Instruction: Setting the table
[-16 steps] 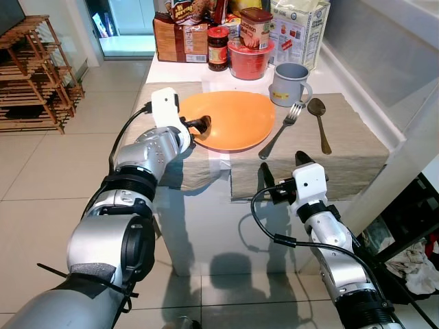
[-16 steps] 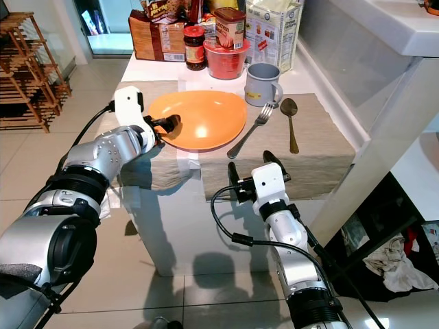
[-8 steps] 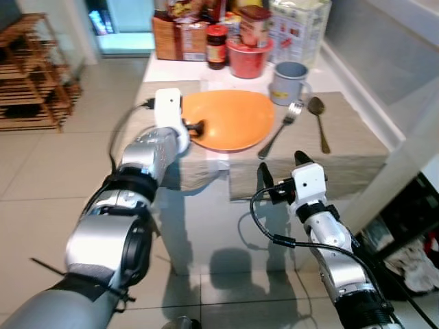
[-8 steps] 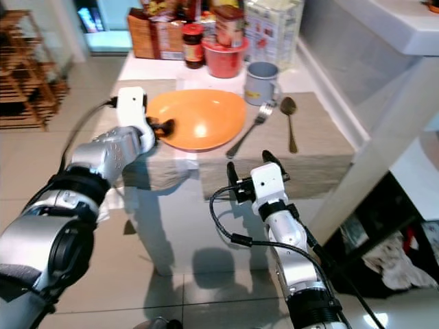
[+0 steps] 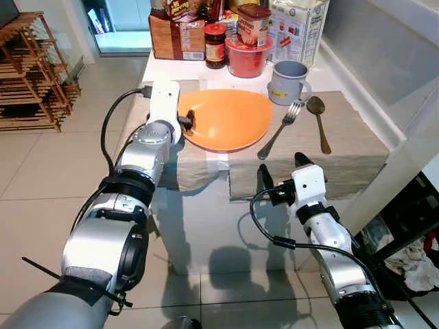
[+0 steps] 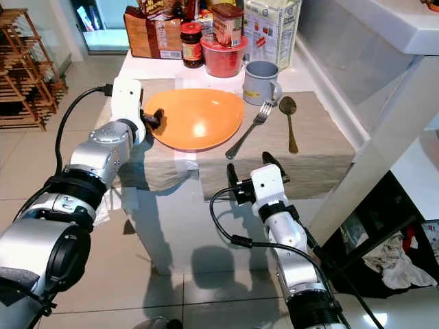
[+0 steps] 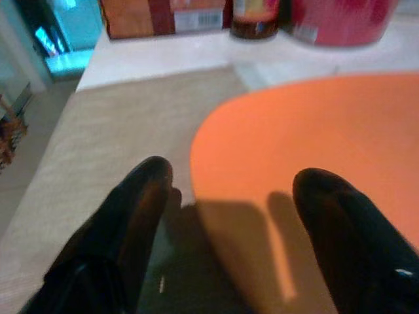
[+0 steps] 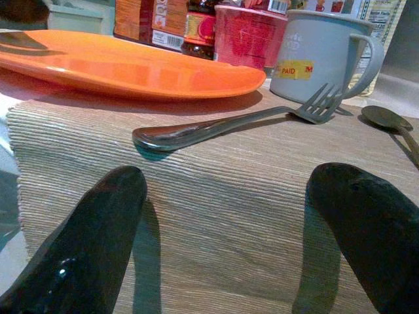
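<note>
The left gripper (image 5: 188,122) is up at the near-left edge of the orange plate (image 5: 230,118), its two black fingers (image 7: 124,216) spread wide with the plate's rim between them; the wrist view leaves it unclear whether either finger touches the rim. It has hold of nothing that I can make out. The plate sits on beige placemats (image 5: 357,144) spread over the white table (image 5: 199,226), straddling the seam where two mats meet.

The right gripper (image 5: 281,179) hangs low in front of the table's near edge, fingers (image 8: 85,255) wide apart and empty, pointing toward the fork's handle end.

Just right of the plate lies the fork (image 5: 280,129), angled with its tines toward a grey mug (image 5: 288,82). A spoon (image 5: 319,123) lies beside the fork, further right, bowl end away from me. Behind the plate stand a red bowl (image 5: 247,60), a dark jar with a red lid (image 5: 216,46), a brown packet (image 5: 171,38) and a tall white carton (image 5: 298,27). Off to the left on the tiled floor is a wooden rack (image 5: 31,75).
</note>
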You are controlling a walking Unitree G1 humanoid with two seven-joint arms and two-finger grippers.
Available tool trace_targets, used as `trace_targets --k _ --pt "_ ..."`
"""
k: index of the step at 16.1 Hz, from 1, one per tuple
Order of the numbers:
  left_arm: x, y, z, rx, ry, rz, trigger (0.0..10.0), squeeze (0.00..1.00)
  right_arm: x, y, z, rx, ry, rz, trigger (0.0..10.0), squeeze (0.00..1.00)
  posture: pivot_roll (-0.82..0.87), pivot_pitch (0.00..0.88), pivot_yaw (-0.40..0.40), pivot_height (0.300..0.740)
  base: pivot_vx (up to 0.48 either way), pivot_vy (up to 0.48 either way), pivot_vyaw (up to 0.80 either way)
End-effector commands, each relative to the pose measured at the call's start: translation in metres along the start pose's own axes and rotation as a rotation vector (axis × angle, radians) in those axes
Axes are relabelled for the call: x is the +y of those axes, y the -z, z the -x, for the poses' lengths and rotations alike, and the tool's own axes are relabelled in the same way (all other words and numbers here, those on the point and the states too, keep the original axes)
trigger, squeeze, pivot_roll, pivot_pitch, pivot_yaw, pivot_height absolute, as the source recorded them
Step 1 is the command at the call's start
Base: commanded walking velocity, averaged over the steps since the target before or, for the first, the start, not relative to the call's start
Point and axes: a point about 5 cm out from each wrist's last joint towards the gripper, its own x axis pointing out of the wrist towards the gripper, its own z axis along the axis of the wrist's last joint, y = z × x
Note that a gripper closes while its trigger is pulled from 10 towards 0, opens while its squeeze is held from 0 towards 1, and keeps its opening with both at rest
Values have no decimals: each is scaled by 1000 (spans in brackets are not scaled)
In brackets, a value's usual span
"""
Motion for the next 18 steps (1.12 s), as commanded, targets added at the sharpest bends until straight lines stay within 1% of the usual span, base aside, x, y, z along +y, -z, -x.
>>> trace_targets --k 1,2,3,4,6,8,14,15,16,17,18 --pt "-1 -8 1 -48 14 19 0 0 0 -1 0 3 -4 3 10000 0 -90 0 55 740 0 0 0" --pt "-3 -14 2 -92 27 20 0 0 0 -2 0 3 -3 3 10000 0 -89 0 55 740 0 0 0" --pt "-3 -16 3 -108 35 20 0 0 0 -2 0 2 -3 3 10000 0 -89 0 55 740 0 0 0" --pt "-4 -17 4 -135 48 5 0 0 0 -2 -1 0 -1 2 10000 0 -90 0 56 740 0 0 0" --pt "-6 -11 7 -160 88 -16 0 0 -1 -3 -1 -3 2 2 10000 0 -89 0 55 740 0 0 0" --pt "-6 -10 8 -170 101 -24 0 0 -1 -3 -1 -6 3 1 10000 0 -89 0 54 740 0 0 0" --pt "1 -18 8 -208 111 -53 0 0 -2 -4 -1 -6 7 2 10000 0 -91 0 57 740 0 0 0" --pt "-1 -18 6 -189 147 -72 0 0 -3 -4 -1 -7 9 3 10000 0 -94 0 59 740 0 0 0" --pt "-2 -16 6 -170 161 -85 3490 0 -3 -4 -1 -8 9 3 10000 0 -94 0 58 740 0 0 0" --pt "-1 -15 5 -163 168 -98 10000 0 -3 -5 -2 -10 10 3 10000 0 -95 0 57 740 0 0 0" --pt "2 -13 5 -157 170 -109 10000 0 -4 -6 -2 -12 11 3 10000 0 -96 0 58 740 0 0 0"
